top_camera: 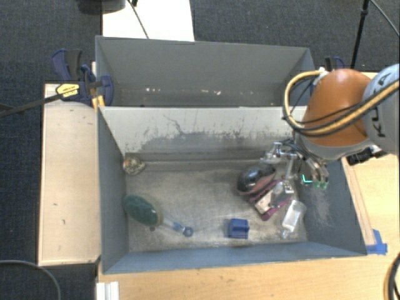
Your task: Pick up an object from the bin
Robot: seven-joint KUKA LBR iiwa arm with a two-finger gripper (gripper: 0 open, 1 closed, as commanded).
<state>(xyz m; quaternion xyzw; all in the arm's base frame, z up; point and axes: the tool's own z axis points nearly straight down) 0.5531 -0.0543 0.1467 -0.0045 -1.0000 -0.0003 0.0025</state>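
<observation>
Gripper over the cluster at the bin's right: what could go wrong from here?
The gripper hangs over a tight cluster: a dark rounded thing, a maroon piece and a clear bottle lie packed together, so it may catch two or nudge one aside. The cluster sits near the bin's right wall, which may crowd it.

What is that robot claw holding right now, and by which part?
Cannot be told: the gripper sits low over a dark rounded thing and a maroon piece at the right of the bin.
</observation>
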